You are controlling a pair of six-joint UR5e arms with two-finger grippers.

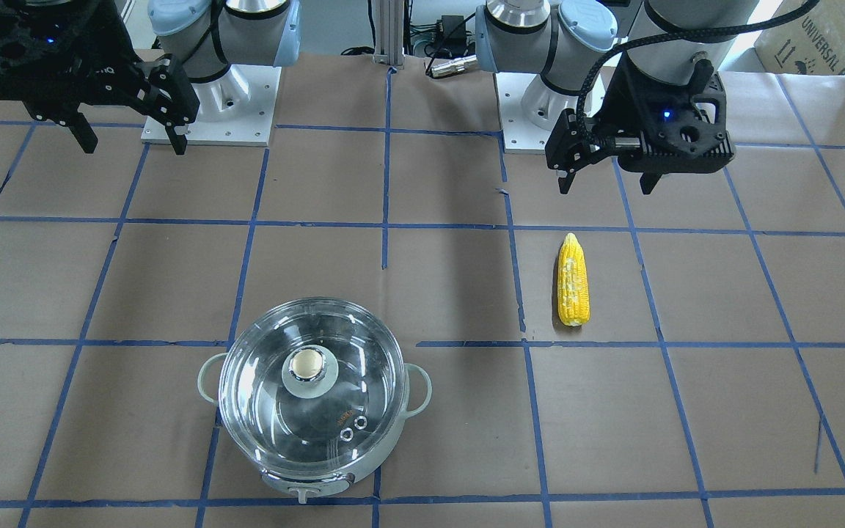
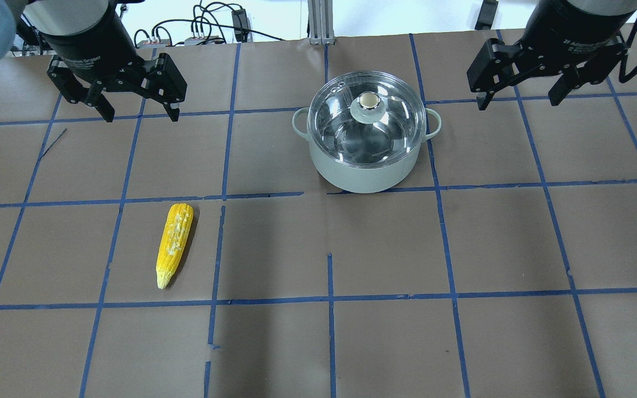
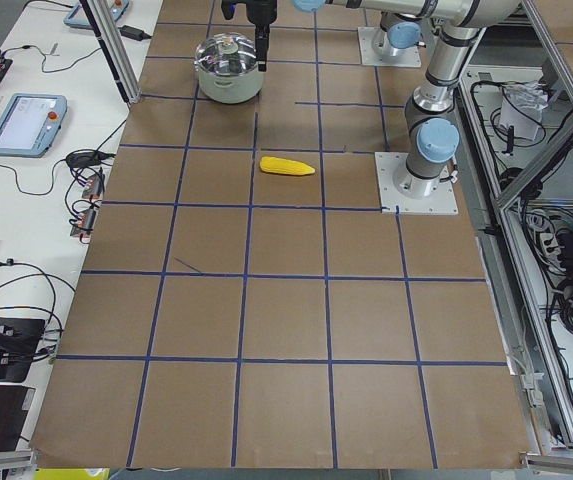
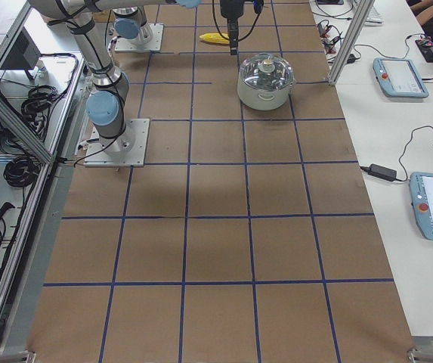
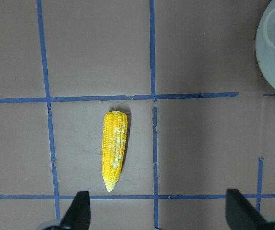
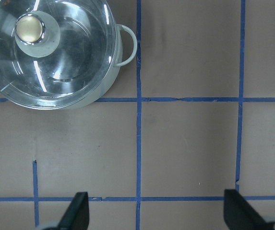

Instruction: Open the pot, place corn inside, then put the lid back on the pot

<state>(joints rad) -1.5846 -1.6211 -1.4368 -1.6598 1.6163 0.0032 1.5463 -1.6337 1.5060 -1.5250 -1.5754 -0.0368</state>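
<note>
Left end effector: my left end effector [image 2: 141,117] hovers above the table [image 2: 385,249] with its fingers spread wide and nothing between them. Its wrist camera looks straight down on the corn, so I judge this arm is placed to fetch it.
Right end effector: my right end effector [image 2: 517,103] hangs just as wide apart and empty, off to the pot's side. The lid's knob is the nearer target for this arm, in my judgement.
Lid: the lid [image 2: 346,135] sits closed on the pot [image 2: 363,174], so opening is not yet begun.
Corn, place: the corn [image 2: 175,243] lies flat on the table on my left side, well apart from the pot, with its pointed tip toward my base.
Corn, look: it is bright yellow with a paler whitish patch of kernels along its middle. It tapers from a blunt butt to a narrow tip (roughly two thirds as long as the pot is wide).
Pot, look: it has a pale grey-green body, a shiny steel inside seen through the clear glass, and two loop handles.
</note>
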